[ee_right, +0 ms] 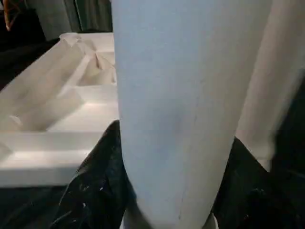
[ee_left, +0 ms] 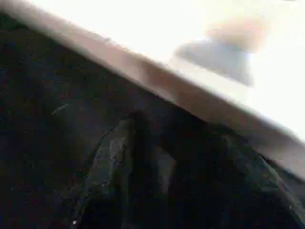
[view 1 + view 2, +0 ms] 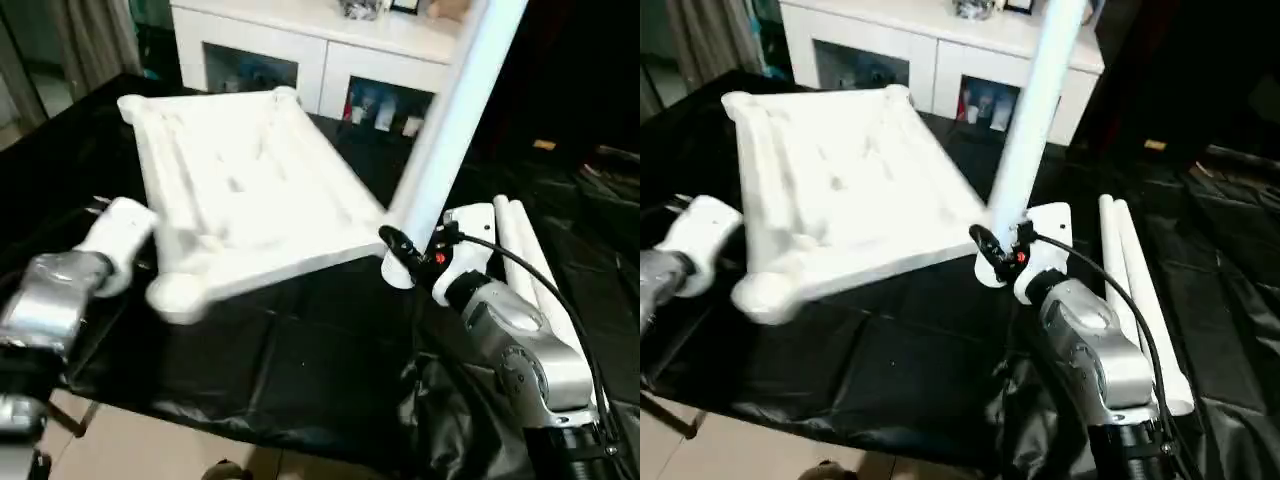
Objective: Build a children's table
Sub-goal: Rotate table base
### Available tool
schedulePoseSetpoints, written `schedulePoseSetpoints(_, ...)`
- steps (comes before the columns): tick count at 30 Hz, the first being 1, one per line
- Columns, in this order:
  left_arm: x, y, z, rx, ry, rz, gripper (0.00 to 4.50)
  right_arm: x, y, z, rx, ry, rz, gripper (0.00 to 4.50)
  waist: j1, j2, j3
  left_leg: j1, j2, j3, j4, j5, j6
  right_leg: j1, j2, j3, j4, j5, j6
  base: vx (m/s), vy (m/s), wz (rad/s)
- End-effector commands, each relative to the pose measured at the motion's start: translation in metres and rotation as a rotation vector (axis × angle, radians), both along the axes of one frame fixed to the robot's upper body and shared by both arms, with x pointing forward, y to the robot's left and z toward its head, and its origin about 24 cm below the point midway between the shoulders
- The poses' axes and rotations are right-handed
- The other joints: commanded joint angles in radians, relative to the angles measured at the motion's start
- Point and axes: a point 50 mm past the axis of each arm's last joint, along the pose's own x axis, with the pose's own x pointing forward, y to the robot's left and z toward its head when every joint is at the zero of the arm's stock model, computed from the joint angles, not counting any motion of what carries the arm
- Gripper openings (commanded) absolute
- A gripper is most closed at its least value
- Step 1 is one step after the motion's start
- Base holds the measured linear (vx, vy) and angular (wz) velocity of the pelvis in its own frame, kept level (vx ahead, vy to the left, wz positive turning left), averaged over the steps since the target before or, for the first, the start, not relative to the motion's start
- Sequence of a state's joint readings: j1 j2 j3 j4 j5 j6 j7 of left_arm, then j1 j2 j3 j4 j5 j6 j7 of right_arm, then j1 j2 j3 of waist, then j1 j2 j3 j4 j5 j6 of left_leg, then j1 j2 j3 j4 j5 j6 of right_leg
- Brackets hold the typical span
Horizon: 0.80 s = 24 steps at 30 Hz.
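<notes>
The children's table top [image 3: 250, 170] lies underside up and tilted on the black-sheeted work table [image 3: 300, 350]. Its ribs and rounded corner sockets face me. My right gripper [image 3: 1000, 250] is shut on a pale-blue tube leg [image 3: 450, 110]. The leg rises steeply and leans away to the right from the top's near right corner. The right wrist view shows this leg [image 1: 176, 105] between the two black fingers. My left gripper [image 3: 125, 235] sits against the top's left edge near its front corner socket [image 3: 180, 292]. In the left wrist view its fingers [image 2: 109, 162] stand apart, just short of the white rim [image 2: 190, 90].
Two more white legs [image 3: 530, 260] lie side by side on the sheet, right of my right arm. A white glass-door cabinet [image 3: 300, 50] stands behind the work table. The table's near edge drops to the floor [image 3: 150, 440] at the lower left.
</notes>
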<state>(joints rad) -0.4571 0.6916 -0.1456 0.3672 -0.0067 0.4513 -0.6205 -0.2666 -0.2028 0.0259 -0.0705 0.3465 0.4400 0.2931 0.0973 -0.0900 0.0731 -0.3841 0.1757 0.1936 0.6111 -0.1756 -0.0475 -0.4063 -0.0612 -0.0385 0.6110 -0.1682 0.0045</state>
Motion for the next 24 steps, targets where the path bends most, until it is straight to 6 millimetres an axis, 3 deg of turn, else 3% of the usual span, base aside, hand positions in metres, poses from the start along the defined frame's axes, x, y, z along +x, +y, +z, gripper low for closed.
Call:
schedulePoseSetpoints(1, -0.009, -0.044, 0.006, -0.067, 0.004, -0.336, 2.64, 0.004, -0.009, 0.005, -0.031, -0.034, -0.025, 1.88, -0.005, 0.028, -0.069, 0.039, 0.061, -0.033, -0.101, -0.331, -0.096, 0.021, -0.084, 0.045, -0.066, -0.273, -0.162, 0.0, 0.0, 0.0)
schedulePoseSetpoints(4, -0.024, -0.061, 0.005, -0.106, 0.072, -0.479, 2.64, 0.005, -0.01, 0.006, -0.043, -0.038, -0.017, 1.88, -0.004, 0.03, -0.068, 0.043, 0.059, -0.028, -0.1, -0.33, -0.1, 0.016, -0.08, 0.045, -0.06, -0.257, -0.168, 0.0, 0.0, 0.0)
schedulePoseSetpoints(5, -0.027, -0.076, 0.003, -0.135, 0.083, -0.53, 2.64, 0.005, -0.011, 0.006, -0.048, -0.045, -0.009, 1.88, -0.006, 0.022, -0.068, 0.038, 0.057, -0.027, -0.098, -0.326, -0.096, 0.021, -0.079, 0.045, -0.06, -0.263, -0.163, 0.0, 0.0, 0.0)
schedulePoseSetpoints(6, -0.027, -0.08, 0.003, -0.144, 0.08, -0.538, 2.64, 0.004, -0.011, 0.007, -0.049, -0.046, -0.008, 1.88, -0.006, 0.023, -0.069, 0.038, 0.058, -0.027, -0.098, -0.322, -0.095, 0.023, -0.082, 0.046, -0.06, -0.268, -0.161, 0.0, 0.0, 0.0)
schedulePoseSetpoints(11, -0.017, -0.12, -0.01, -0.173, 0.012, -0.584, 2.64, 0.004, -0.014, 0.01, -0.041, -0.059, -0.014, 1.88, -0.012, 0.018, -0.067, 0.036, 0.056, -0.029, -0.094, -0.332, -0.088, 0.021, -0.081, 0.046, -0.074, -0.345, -0.132, 0.0, 0.0, 0.0)
schedulePoseSetpoints(12, -0.017, -0.12, -0.01, -0.173, 0.012, -0.584, 2.64, 0.004, -0.014, 0.01, -0.041, -0.059, -0.014, 1.88, -0.011, 0.017, -0.068, 0.038, 0.056, -0.028, -0.093, -0.335, -0.086, 0.02, -0.082, 0.047, -0.076, -0.351, -0.128, 0.0, 0.0, 0.0)
schedulePoseSetpoints(15, -0.008, -0.154, -0.02, -0.207, -0.063, -0.59, 2.64, 0.002, -0.016, 0.012, -0.035, -0.069, -0.022, 1.88, -0.014, 0.019, -0.07, 0.033, 0.055, -0.03, -0.091, -0.329, -0.081, 0.023, -0.082, 0.047, -0.079, -0.353, -0.12, 0.0, 0.0, 0.0)
schedulePoseSetpoints(16, -0.007, -0.157, -0.021, -0.207, -0.07, -0.596, 2.64, 0.002, -0.016, 0.013, -0.035, -0.07, -0.023, 1.88, -0.012, 0.017, -0.071, 0.035, 0.055, -0.03, -0.09, -0.33, -0.078, 0.023, -0.083, 0.046, -0.081, -0.356, -0.118, 0.0, 0.0, 0.0)
schedulePoseSetpoints(17, -0.007, -0.177, -0.024, -0.237, -0.094, -0.63, 2.64, 0.001, -0.018, 0.013, -0.034, -0.073, -0.032, 1.88, -0.013, 0.02, -0.072, 0.034, 0.056, -0.031, -0.09, -0.322, -0.074, 0.025, -0.084, 0.047, -0.082, -0.339, -0.119, 0.0, 0.0, 0.0)
schedulePoseSetpoints(19, -0.007, -0.19, -0.022, -0.267, -0.119, -0.653, 2.64, 0.0, -0.02, 0.014, -0.033, -0.077, -0.042, 1.88, -0.011, 0.018, -0.074, 0.029, 0.057, -0.032, -0.089, -0.306, -0.069, 0.03, -0.086, 0.046, -0.081, -0.322, -0.122, 0.0, 0.0, 0.0)
schedulePoseSetpoints(21, -0.008, -0.203, -0.016, -0.315, -0.162, -0.68, 2.64, -0.001, -0.022, 0.016, -0.03, -0.085, -0.056, 1.88, -0.012, 0.025, -0.076, 0.028, 0.058, -0.032, -0.088, -0.288, -0.063, 0.033, -0.085, 0.046, -0.076, -0.271, -0.139, 0.0, 0.0, 0.0)
schedulePoseSetpoints(24, -0.008, -0.212, 0.001, -0.428, -0.205, -0.713, 2.64, -0.003, -0.028, 0.019, -0.026, -0.099, -0.082, 1.88, -0.011, 0.019, -0.078, 0.026, 0.056, -0.029, -0.085, -0.269, -0.053, 0.037, -0.083, 0.045, -0.072, -0.23, -0.155, 0.0, 0.0, 0.0)
